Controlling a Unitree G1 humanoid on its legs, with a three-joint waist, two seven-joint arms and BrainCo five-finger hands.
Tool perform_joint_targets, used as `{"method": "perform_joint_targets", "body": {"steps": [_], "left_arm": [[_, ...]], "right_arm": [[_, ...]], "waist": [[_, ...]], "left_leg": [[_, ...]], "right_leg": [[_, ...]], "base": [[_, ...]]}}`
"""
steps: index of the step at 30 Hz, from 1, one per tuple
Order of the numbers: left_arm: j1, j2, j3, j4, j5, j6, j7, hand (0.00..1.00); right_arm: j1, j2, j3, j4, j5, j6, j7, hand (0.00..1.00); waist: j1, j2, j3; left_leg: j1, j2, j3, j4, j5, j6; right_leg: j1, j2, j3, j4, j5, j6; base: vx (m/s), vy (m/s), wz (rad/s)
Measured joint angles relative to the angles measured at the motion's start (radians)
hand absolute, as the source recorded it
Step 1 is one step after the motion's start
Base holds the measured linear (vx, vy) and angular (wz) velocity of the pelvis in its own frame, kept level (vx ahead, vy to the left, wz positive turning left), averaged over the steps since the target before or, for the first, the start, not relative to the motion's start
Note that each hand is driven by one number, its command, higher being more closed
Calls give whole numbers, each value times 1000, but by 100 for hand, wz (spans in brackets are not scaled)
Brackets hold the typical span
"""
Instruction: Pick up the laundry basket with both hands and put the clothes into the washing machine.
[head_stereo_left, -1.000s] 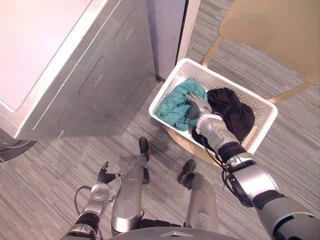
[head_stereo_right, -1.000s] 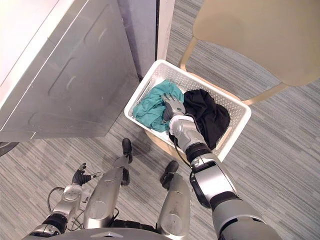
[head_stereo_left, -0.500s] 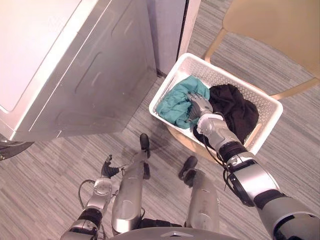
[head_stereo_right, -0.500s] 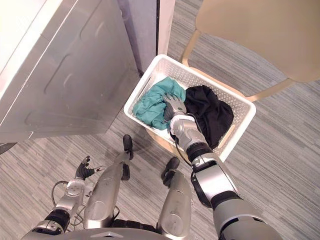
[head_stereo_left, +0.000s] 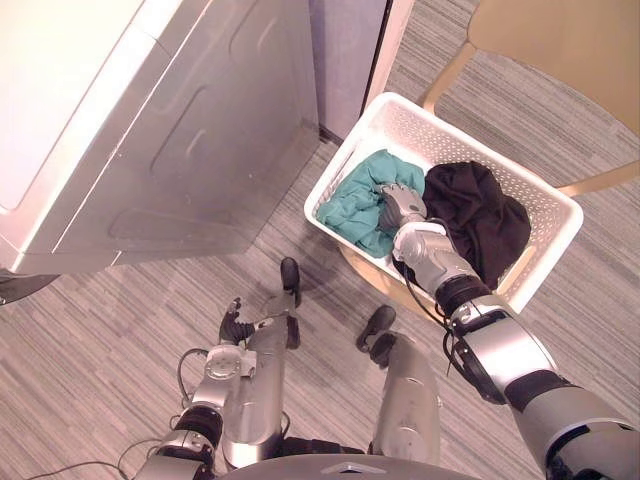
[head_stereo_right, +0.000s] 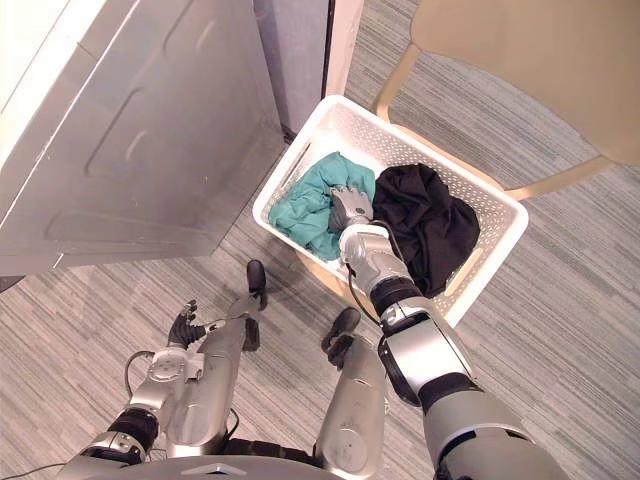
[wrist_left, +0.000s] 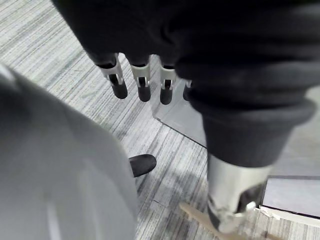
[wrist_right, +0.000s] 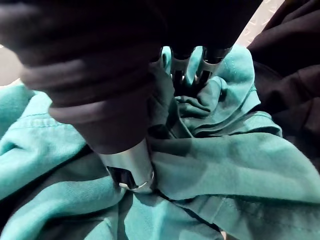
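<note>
1. The white perforated plastic laundry basket (head_stereo_left: 445, 130) sits far right, beside the grey metal washing machine (head_stereo_left: 180, 130). It holds a crumpled teal garment (head_stereo_left: 355, 205) and a black garment (head_stereo_left: 480, 215).
2. The right hand (head_stereo_left: 402, 205) pinches a bunched teal fold.
3. The left hand (head_stereo_left: 233, 328), near left, has its fingers (wrist_left: 141, 80) loose and straight; it has edged forward since 1 second ago.

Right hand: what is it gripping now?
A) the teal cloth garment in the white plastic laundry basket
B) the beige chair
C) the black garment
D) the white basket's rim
A: the right hand has fingers and thumb pinching folds of the teal cloth garment inside the white plastic laundry basket.
</note>
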Motion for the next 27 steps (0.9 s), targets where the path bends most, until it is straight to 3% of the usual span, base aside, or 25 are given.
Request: {"method": "perform_joint_targets", "body": {"steps": [6, 10, 14, 16, 19, 22, 27], "left_arm": [[2, -8, 6, -4, 0, 3, 0, 0], [8, -10, 5, -7, 0, 5, 0, 0], [8, -16, -3, -13, -1, 7, 0, 0], [8, -16, -3, -14, -1, 7, 0, 0], [11, -17, -3, -21, -15, 9, 0, 0], [17, -20, 10, -41, -36, 9, 0, 0], [34, -43, 49, -40, -39, 14, 3, 0]], "right_arm": [[8, 16, -17, 15, 0, 0, 0, 100], [26, 43, -40, 39, 1, 0, 1, 100], [45, 59, -58, 39, 4, 5, -5, 100], [54, 70, -93, 38, 57, 3, -6, 100], [62, 105, -167, 35, 226, -2, -18, 100], [83, 159, -278, -12, 523, -13, -38, 100], [160, 271, -393, -126, 1005, -87, -58, 100]], "waist": [[0, -2, -1], [0, -26, -26], [1, -27, -28], [4, -26, -31], [0, -27, -32], [1, -28, -32], [-11, -28, -33]], "left_leg": [[17, 0, 10, -7, 2, -3], [22, 0, 18, -19, 5, -6], [32, 0, 17, -20, 4, -6], [33, 0, 16, -21, 4, -6], [33, 0, 16, -21, 2, -4], [33, 0, 18, -20, -1, 1], [43, 0, 39, -20, -4, 4]], "right_leg": [[16, -1, -1, -6, 0, 0], [16, -1, -1, -13, 0, 0], [31, -1, -6, -20, 1, 0], [32, 0, -7, -20, 1, 0], [32, 0, -7, -19, 1, 0], [32, -2, -7, -16, 0, 1], [33, -10, -3, -1, 0, 1]], "base": [[30, -35, 0], [52, -40, 0], [49, -35, 3], [33, -36, 0], [13, -21, 0], [20, -34, 1], [35, -32, -3]]}}
